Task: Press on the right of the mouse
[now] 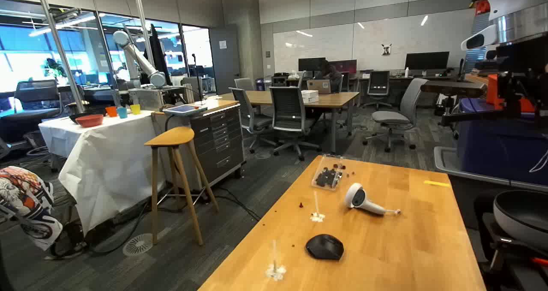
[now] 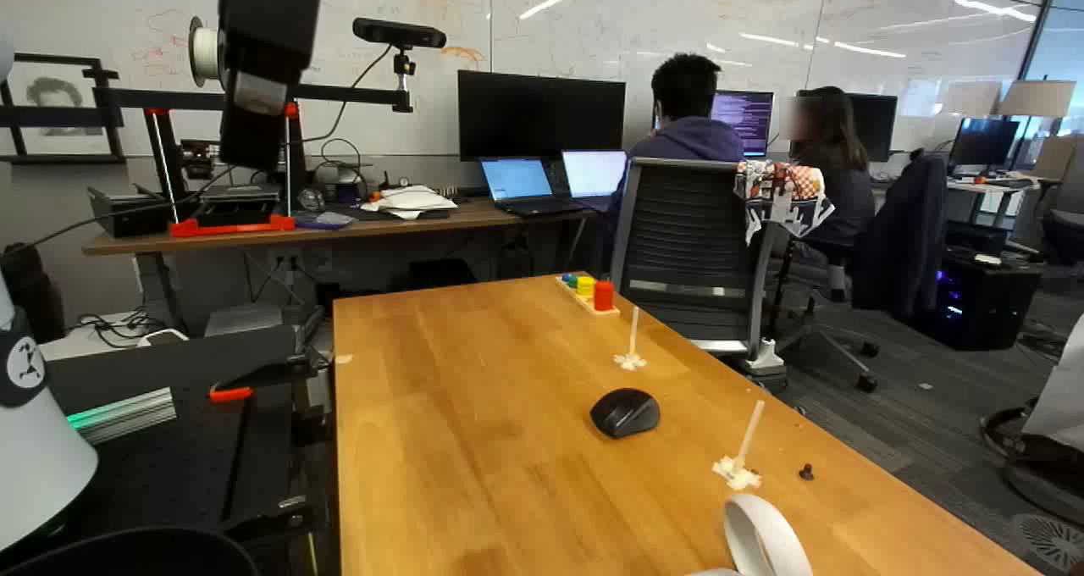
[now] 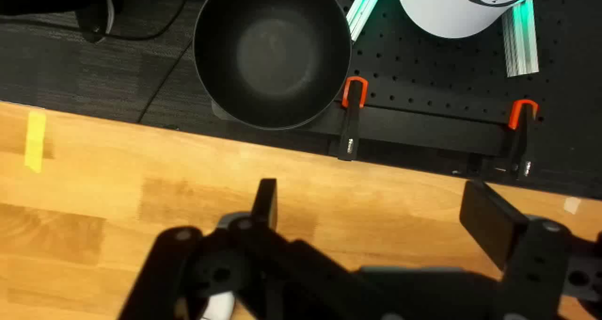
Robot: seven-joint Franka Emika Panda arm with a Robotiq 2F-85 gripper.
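The mouse (image 1: 324,247) is small, black and low-domed. It lies on the wooden table (image 1: 398,248) between two thin upright pegs, and it shows in both exterior views (image 2: 625,412). It is not visible in the wrist view. My gripper (image 3: 376,209) is open, with its two black fingers wide apart and only table surface seen between them. It is high above the table, near the robot-base side and well away from the mouse. In an exterior view it is partly cut off at the upper right edge.
A white peg (image 1: 274,254) and another white peg (image 1: 317,205) stand near the mouse. Beyond are a white-and-grey controller (image 1: 364,200) and a clear box (image 1: 327,173) of dark bits. A coloured block toy (image 2: 590,295) sits at the table's end. A black pan (image 3: 273,52) is beside the table.
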